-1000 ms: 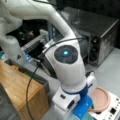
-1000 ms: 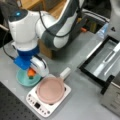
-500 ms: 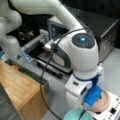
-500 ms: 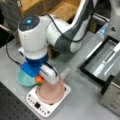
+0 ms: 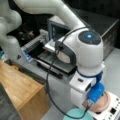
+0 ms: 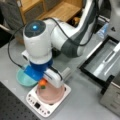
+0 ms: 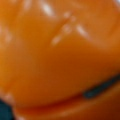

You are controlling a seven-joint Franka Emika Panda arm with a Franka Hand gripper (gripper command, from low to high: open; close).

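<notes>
My gripper [image 6: 44, 84] hangs under the white wrist and its blue camera mount [image 6: 35, 72], low over a pink frying pan. It is shut on a small orange object [image 6: 43, 83] with a green spot. That object fills the whole wrist view [image 7: 60, 55]. The pink pan rests on a white induction cooker with buttons [image 6: 37, 106]. In a front view the blue mount [image 5: 96, 92] hides the fingers, and the pink pan [image 5: 103, 103] and the cooker [image 5: 113, 112] show behind it. A teal bowl [image 6: 22, 78] sits just left of the cooker.
The teal bowl [image 5: 77, 115] lies at a front view's bottom edge. A wooden cabinet [image 5: 20, 92] [image 6: 57, 10] stands beside the table. A black tray [image 6: 105, 60] and a metal box [image 6: 112, 97] sit to the right. A black cable [image 5: 50, 82] loops off the wrist.
The arm has swung from over the teal bowl to over the pink pan on the cooker. The orange object now shows at the gripper.
</notes>
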